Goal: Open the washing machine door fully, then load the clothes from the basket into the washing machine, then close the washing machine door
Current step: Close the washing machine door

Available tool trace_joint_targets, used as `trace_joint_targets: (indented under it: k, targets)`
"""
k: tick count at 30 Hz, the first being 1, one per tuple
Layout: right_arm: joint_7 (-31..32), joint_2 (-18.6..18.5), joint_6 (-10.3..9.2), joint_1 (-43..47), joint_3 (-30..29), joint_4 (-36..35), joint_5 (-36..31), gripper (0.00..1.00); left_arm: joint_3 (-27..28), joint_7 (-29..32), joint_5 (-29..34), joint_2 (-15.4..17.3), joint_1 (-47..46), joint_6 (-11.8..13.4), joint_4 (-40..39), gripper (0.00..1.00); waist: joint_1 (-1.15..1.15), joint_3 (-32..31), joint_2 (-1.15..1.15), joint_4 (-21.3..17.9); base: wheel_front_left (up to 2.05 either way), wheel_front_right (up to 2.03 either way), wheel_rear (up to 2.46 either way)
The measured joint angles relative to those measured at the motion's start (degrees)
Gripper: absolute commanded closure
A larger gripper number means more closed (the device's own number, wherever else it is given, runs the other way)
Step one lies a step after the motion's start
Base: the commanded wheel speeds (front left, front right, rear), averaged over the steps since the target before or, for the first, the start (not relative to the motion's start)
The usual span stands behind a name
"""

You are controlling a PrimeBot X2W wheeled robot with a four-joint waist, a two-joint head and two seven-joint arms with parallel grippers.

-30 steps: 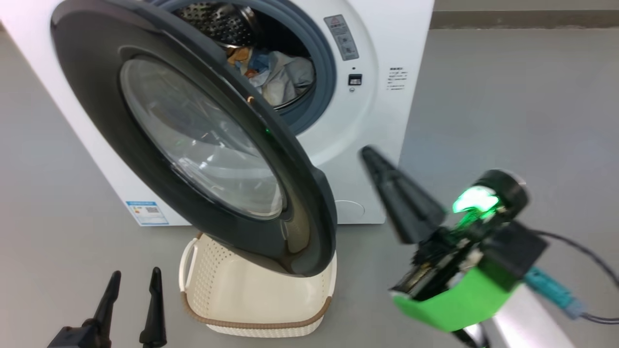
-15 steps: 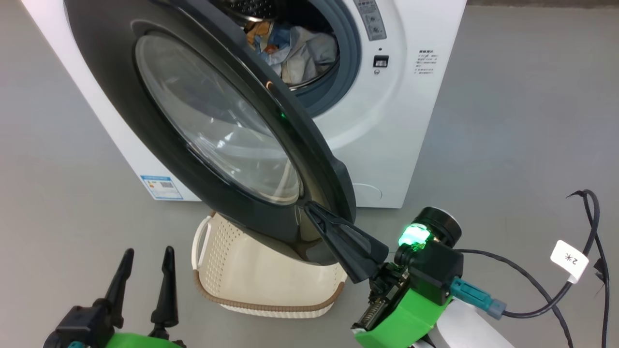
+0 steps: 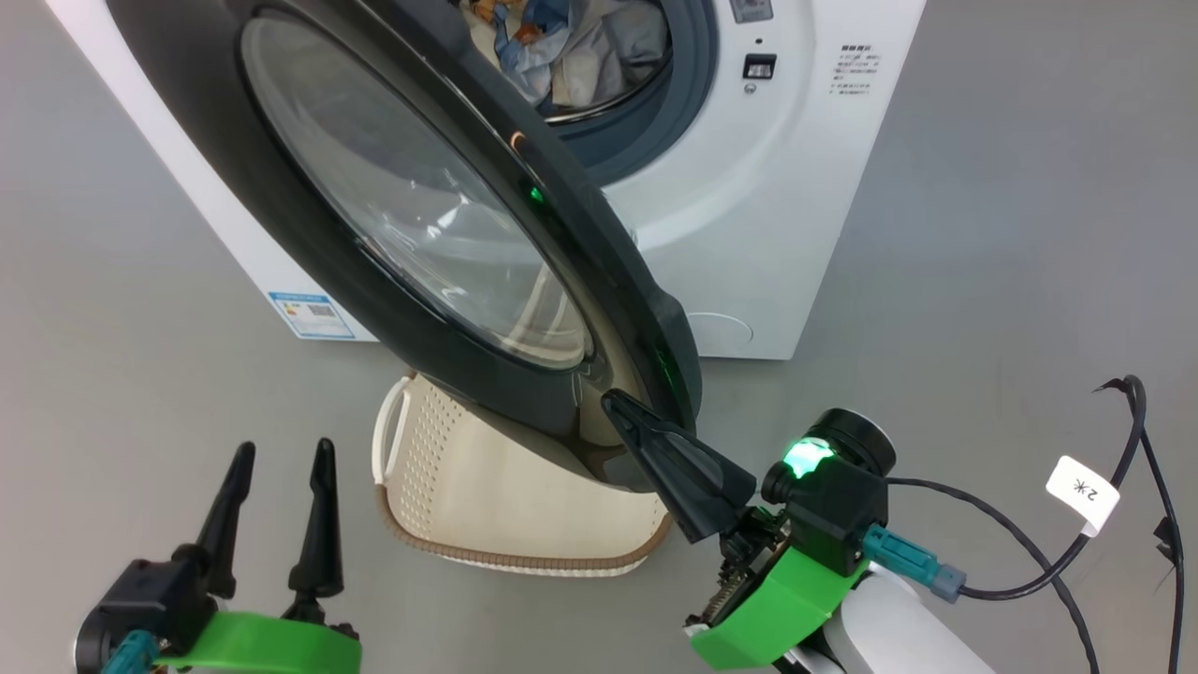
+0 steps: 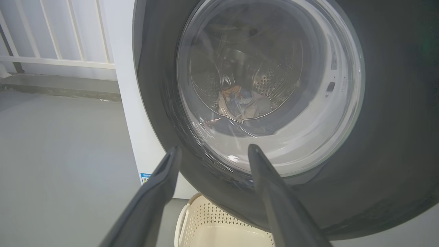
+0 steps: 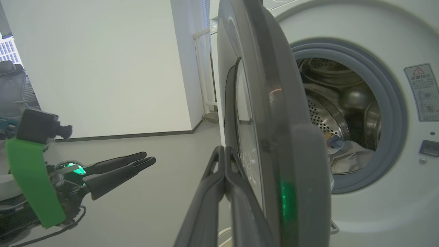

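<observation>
The white washing machine (image 3: 796, 215) stands with its black, glass-centred washing machine door (image 3: 402, 187) swung halfway out. Blue, grey and orange clothes (image 3: 571, 47) lie in the drum and show through the glass (image 4: 240, 104). The cream basket (image 3: 440, 477) sits on the floor under the door; no clothes show in the part I see. My right gripper (image 3: 618, 407) is shut, with nothing held. Its tip is at the outer face of the door's lower rim (image 5: 224, 151). My left gripper (image 3: 285, 451) is open and low at the left, pointing at the door glass (image 4: 213, 151).
Grey floor surrounds the machine. A black cable with a white tag (image 3: 1081, 491) trails at the right beside my right arm. A white railing (image 4: 55, 41) and a white wall (image 5: 103, 68) stand to the machine's left.
My right gripper has swung from up at the right of the door down to its lower outer rim. The head camera has shifted, so the whole view moved. The left gripper stays open.
</observation>
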Motion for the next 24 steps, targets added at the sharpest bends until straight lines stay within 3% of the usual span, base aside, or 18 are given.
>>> trace_joint_targets:
  k: [24]
  targets:
    - [0.0, 0.9, 0.02, -3.8, -3.8, 0.7, -0.6, 1.0, 0.7, 0.0, -0.6, 0.8, -2.8, 0.0, -1.3, 0.0, 0.0, 6.3, 0.0, -1.3, 0.0, 0.0, 0.0]
